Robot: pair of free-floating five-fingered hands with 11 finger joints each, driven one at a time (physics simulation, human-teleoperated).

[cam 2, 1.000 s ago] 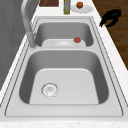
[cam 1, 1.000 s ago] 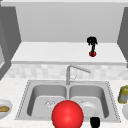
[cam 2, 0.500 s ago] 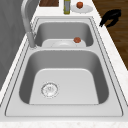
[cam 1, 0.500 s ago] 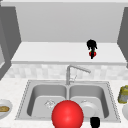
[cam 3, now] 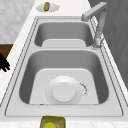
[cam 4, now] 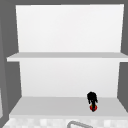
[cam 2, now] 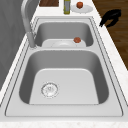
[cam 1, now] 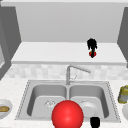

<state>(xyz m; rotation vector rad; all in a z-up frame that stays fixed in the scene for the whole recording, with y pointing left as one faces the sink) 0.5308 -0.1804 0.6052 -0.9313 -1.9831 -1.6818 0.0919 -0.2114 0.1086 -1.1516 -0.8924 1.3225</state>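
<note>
My left hand (cam 1: 92, 45) hangs over the right part of the white shelf (cam 1: 50, 53), fingers pointing down and shut on a small red thing (cam 1: 92, 53). The upper view has the same hand (cam 4: 92, 97) and red thing (cam 4: 93, 107) at the shelf's front. My right hand (cam 1: 95, 122) floats low in front of the sink's right basin. In the left side view it (cam 2: 111, 17) is open with relaxed fingers, beyond the counter's edge. A big red ball (cam 1: 67, 115) sits low in the front view before the sink.
A white plate (cam 3: 63, 92) lies in the right basin, with a small reddish thing (cam 2: 77, 39) by its rim. The faucet (cam 1: 75, 71) stands behind the divider. A yellow-green jar (cam 1: 123, 94) and a plate with a red thing (cam 2: 80, 7) are on the right counter, and a bread plate (cam 1: 3, 108) on the left.
</note>
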